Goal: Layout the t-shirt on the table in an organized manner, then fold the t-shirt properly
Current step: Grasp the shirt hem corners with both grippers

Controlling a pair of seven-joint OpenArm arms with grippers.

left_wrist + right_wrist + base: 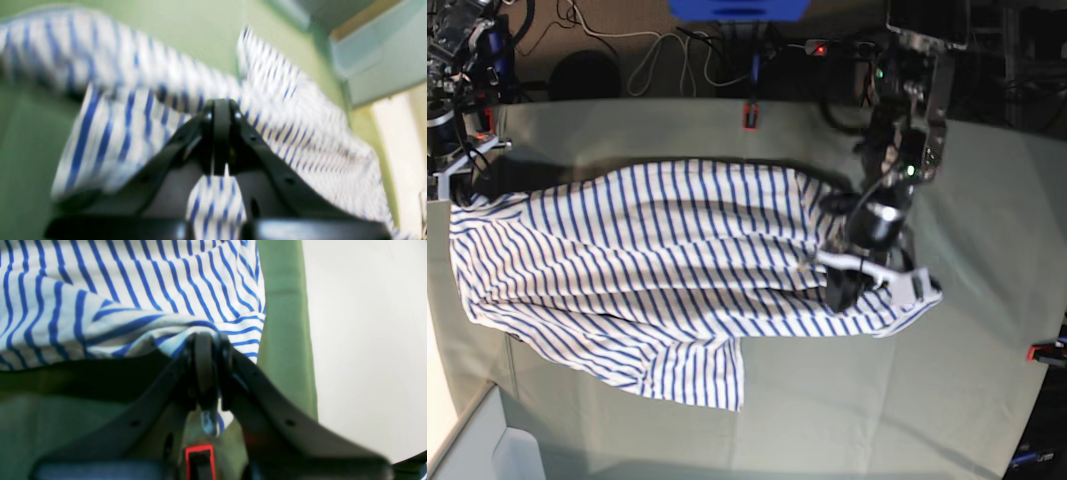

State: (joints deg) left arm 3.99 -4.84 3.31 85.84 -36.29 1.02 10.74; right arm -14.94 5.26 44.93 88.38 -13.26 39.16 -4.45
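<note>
Only your right tool [205, 340] pinches the blue-striped white fabric t-shirt [647, 260]; only the base view shows it stretched from 9 to 3 o'clock across the pale green cloth-covered tabletop [827, 410].

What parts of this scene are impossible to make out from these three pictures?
- Left wrist view: motion blur smears the t-shirt, so which part the left end effector is above is unreadable.
- Right wrist view: the right end effector covers the fabric it clamps.
- Base view: the left edge cuts off part of the right end effector; the table is cut off at the bottom edge.

L wrist view motion-blurred, t-shirt [140, 110] stripes smeared | R gripper [455, 190] cut by base-view left edge
</note>
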